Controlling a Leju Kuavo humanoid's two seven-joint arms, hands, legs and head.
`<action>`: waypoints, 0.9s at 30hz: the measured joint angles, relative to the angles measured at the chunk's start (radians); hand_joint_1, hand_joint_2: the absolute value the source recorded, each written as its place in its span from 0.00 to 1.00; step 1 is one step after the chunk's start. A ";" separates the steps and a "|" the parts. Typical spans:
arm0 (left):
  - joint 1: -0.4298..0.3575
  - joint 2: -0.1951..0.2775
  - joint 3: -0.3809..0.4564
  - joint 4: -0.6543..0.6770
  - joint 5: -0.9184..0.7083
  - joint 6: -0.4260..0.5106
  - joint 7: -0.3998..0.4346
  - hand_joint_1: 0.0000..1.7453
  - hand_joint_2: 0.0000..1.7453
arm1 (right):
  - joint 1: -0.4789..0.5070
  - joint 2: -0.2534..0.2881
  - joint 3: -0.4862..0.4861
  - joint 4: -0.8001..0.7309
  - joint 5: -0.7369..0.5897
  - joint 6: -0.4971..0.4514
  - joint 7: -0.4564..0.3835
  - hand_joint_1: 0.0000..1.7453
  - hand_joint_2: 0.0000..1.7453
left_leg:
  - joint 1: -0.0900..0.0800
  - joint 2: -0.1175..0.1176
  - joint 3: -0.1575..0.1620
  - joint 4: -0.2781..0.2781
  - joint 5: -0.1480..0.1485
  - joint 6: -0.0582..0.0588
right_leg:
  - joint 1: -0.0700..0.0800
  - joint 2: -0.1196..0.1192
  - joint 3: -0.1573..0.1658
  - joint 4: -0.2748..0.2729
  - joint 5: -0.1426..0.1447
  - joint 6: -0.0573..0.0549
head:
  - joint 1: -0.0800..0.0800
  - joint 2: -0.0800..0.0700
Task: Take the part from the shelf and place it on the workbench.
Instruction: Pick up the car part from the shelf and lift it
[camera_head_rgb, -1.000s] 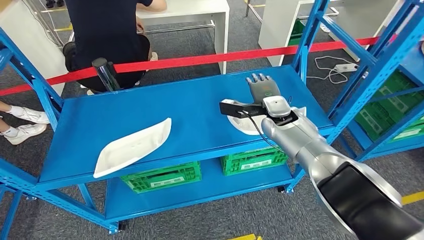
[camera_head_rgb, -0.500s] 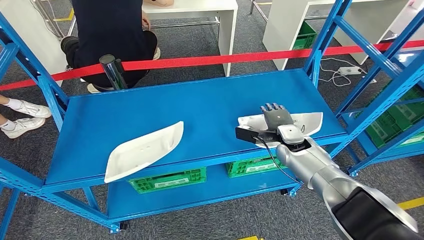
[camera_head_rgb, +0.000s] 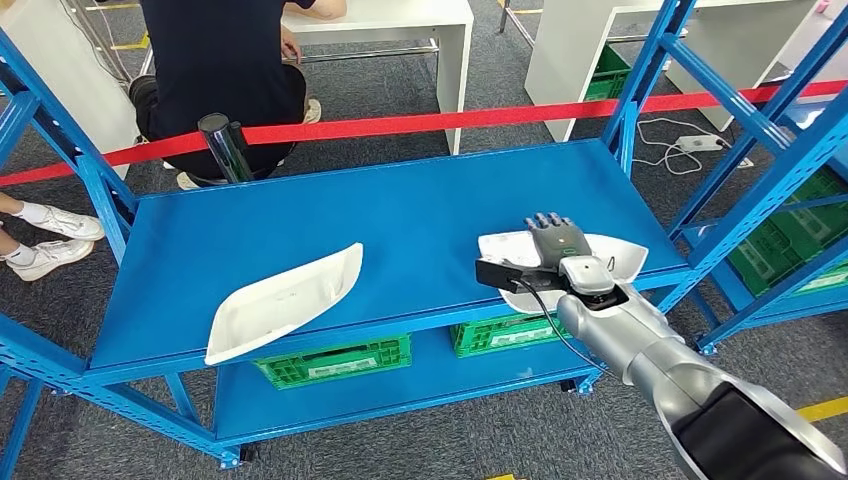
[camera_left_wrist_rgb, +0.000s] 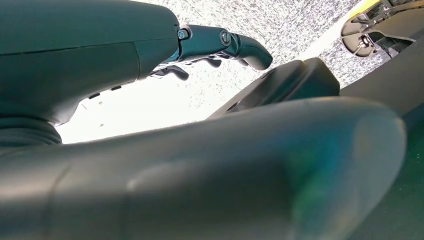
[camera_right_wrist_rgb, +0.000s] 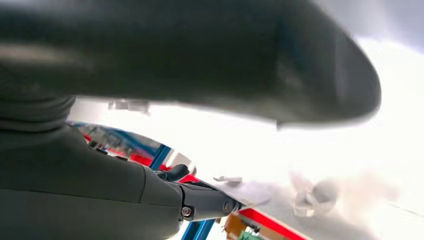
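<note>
Fingers (camera_head_rgb: 547, 222) of the robot's right hand (camera_head_rgb: 555, 243) lie stretched over a white moulded part (camera_head_rgb: 618, 259) at the front right corner of the blue shelf (camera_head_rgb: 400, 225); whether they grip it or merely rest on it cannot be told from the head view, and the right wrist view is washed out in white. That part sits at the shelf's front edge, partly overhanging it. A second white part (camera_head_rgb: 283, 301) lies well apart, toward the shelf's front left. The left hand (camera_left_wrist_rgb: 90, 65) hangs by the floor, its fingers stretched open and holding nothing. Beyond the shelf's far edge runs a red barrier tape (camera_head_rgb: 420, 121), with a person in dark clothes (camera_head_rgb: 222, 60) behind it. The likely step is securing the grasp: the thumb should get under the overhanging rim before lifting, and the lift should keep the shallow piece level so it does not slip or catch the shelf's upright.
</note>
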 joint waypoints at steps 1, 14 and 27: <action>0.000 0.000 0.000 0.000 -0.001 0.000 0.000 0.00 0.00 | 0.006 -0.001 0.000 -0.010 -0.018 0.007 -0.003 0.00 1.00 | 0.000 0.000 0.000 0.000 0.000 0.000 | 0.000 0.000 0.000 0.000 0.000 0.000 | 0.000 0.000; -0.001 0.000 0.005 0.000 -0.015 0.000 -0.005 0.00 0.00 | 0.086 -0.016 0.000 -0.164 -0.142 0.050 0.005 0.00 1.00 | 0.000 0.000 0.000 0.000 0.000 0.000 | 0.000 0.000 0.000 0.000 -0.001 -0.001 | 0.000 0.000; 0.001 -0.007 0.012 0.000 -0.018 0.000 -0.016 0.00 0.00 | 0.165 -0.027 -0.028 -0.406 -0.144 -0.028 0.039 0.00 1.00 | 0.000 0.000 0.001 0.000 0.000 -0.001 | 0.000 0.000 0.001 0.000 -0.001 -0.001 | 0.000 0.000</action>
